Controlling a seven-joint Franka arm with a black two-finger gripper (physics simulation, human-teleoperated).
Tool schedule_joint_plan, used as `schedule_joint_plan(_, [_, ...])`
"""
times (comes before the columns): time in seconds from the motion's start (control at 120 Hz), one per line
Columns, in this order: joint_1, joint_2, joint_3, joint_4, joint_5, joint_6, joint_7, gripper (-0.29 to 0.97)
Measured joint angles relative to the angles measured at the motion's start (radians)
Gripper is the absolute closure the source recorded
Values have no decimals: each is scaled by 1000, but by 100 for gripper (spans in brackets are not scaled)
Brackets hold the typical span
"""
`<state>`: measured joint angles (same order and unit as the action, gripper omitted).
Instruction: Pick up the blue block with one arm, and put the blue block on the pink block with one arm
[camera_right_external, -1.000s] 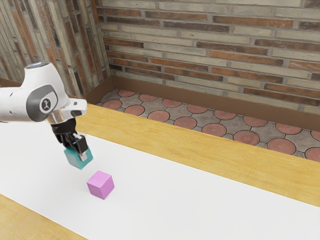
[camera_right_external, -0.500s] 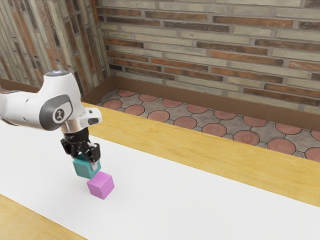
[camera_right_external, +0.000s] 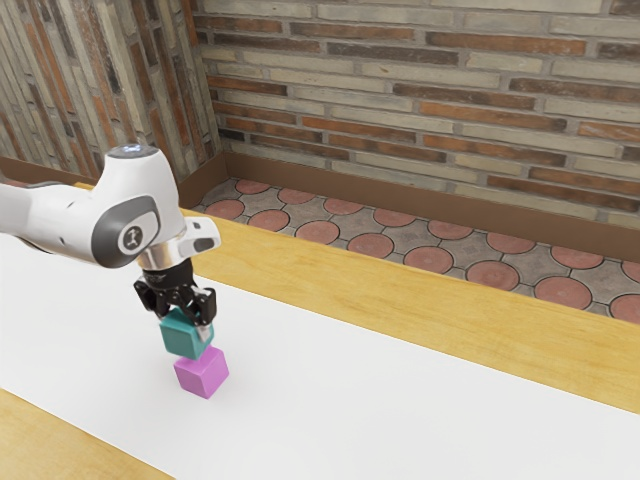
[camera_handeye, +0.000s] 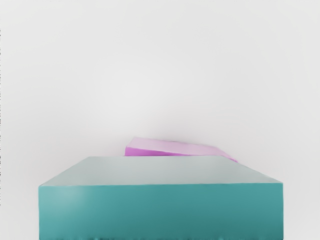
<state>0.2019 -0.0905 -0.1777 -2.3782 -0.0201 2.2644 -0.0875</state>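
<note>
The blue block (camera_right_external: 184, 337), teal in colour, is held between my black gripper's (camera_right_external: 187, 325) fingers, which are shut on it from two sides. It hangs just above the pink block (camera_right_external: 201, 371) on the white table top, a little toward the exterior view's left of it; contact between the two cannot be told. In the wrist view the blue block (camera_handeye: 160, 200) sits large just under my hand, and a sliver of the pink block (camera_handeye: 170, 148) peeks out beyond it.
The white table surface (camera_right_external: 400, 420) has wooden borders (camera_right_external: 420, 300) along its far and near sides. Beyond the far border lie a tiled floor (camera_right_external: 440, 245) and brick walls (camera_right_external: 420, 90). My white arm (camera_right_external: 90, 215) reaches in from the exterior view's left.
My hand has carried the blue block toward the exterior view's right and downward, from beside the pink block to just above it.
</note>
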Motion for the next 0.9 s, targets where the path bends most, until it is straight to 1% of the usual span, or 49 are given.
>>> schedule_joint_plan(0.217, [2,0,-4,0,2,23,0,29])
schedule_joint_plan(0.375, [-16,-1,-7,-1,-1,33,12,29])
schedule_joint_plan(0.433, [-22,-3,-8,-2,-8,36,21,29])
schedule_joint_plan(0.667, [-22,-6,-3,-20,-80,54,70,29])
schedule_joint_plan(0.9, [-17,-9,1,-37,-91,76,109,29])
